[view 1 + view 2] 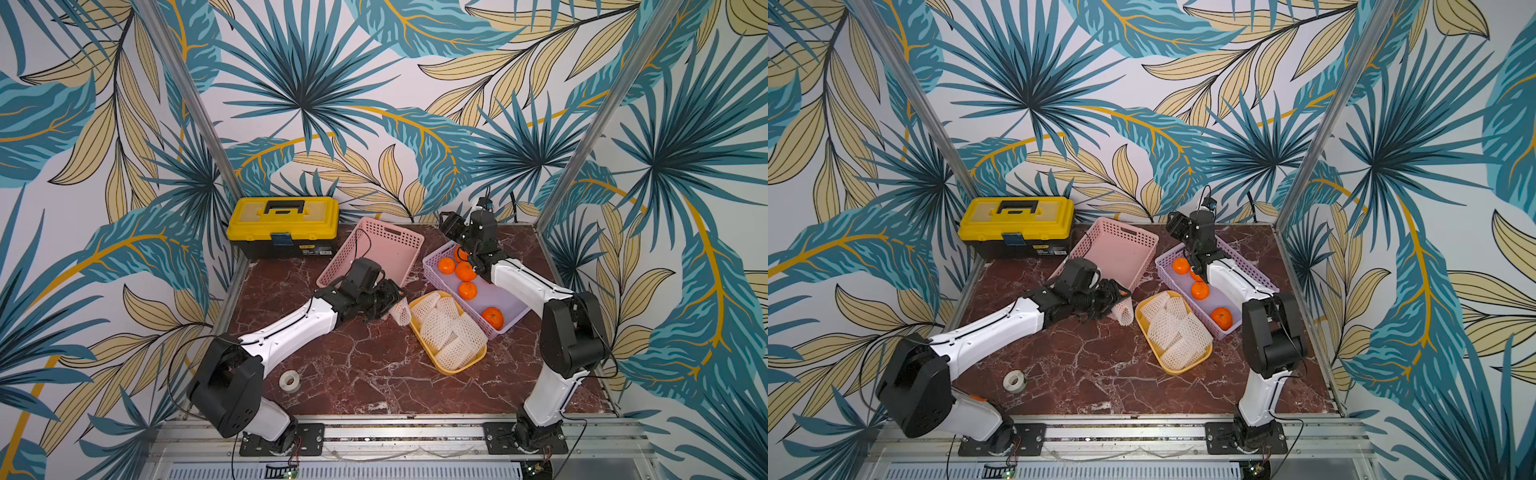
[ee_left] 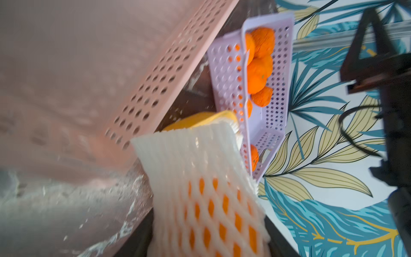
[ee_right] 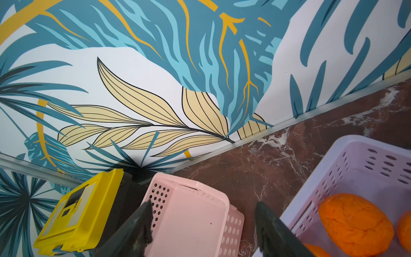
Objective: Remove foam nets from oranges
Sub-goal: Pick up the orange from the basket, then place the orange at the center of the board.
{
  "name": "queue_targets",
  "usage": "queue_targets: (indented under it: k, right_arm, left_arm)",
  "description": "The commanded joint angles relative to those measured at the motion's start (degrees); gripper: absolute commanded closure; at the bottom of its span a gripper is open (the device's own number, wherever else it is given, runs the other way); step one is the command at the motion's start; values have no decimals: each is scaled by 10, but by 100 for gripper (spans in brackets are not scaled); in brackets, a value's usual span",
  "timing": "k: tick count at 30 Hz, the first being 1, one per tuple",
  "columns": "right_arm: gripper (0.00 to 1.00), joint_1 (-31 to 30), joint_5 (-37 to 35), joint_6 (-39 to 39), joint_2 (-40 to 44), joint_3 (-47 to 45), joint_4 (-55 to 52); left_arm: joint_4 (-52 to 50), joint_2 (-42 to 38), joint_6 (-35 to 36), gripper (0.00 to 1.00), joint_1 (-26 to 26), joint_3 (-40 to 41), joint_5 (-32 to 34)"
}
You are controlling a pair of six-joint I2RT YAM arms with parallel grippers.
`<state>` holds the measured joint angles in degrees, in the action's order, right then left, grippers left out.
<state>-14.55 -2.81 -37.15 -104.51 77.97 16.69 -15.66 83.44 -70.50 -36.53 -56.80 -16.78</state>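
A: Left side of the table [image 1: 353, 361]?

B: A white tape roll [image 1: 289, 380] lies flat near the front edge. A yellow toolbox [image 1: 284, 224] sits at the back corner, lid shut.

A: Left gripper?

B: The left gripper [image 1: 398, 300] is low over the table, just in front of the pink basket [image 1: 390, 239]. Its jaws are clamped on a netted orange [image 2: 206, 200]. In the left wrist view orange skin shows through the mesh, and the net's loose end sticks out past the fruit. That view shows only the edges of the fingers.

A: Middle?

B: A yellow tray [image 1: 459, 368] sits just right of the netted orange. It is piled with empty foam nets [image 1: 449, 332].

A: Right side?

B: A purple basket [image 1: 434, 272] just beside the tray holds bare oranges [image 1: 468, 290], lying loose. The right gripper [image 3: 203, 229] is raised above the basket's far end. Its jaws stand apart with nothing between them.
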Motion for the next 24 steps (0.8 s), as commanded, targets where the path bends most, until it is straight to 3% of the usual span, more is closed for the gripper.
queue_targets:
  k: [1,6,13,20,24]
  right_arm:
    - [26,-9,12,18,17,-7,9]
    - [25,-20,41,47,10,-6,32]
    - [25,-51,17,64,33,-27,30]
    - [25,-142,-5,81,177,-185,46]
    - [26,-199,13,32,301,-299,13]
  left_arm:
    - [42,-55,-66,43,-26,66,-4]
    - [41,-120,-98,40,-48,150,6]
    - [42,-203,-162,38,-60,249,44]
    - [54,-247,-216,36,-59,314,66]
    - [75,-243,-229,35,-59,326,75]
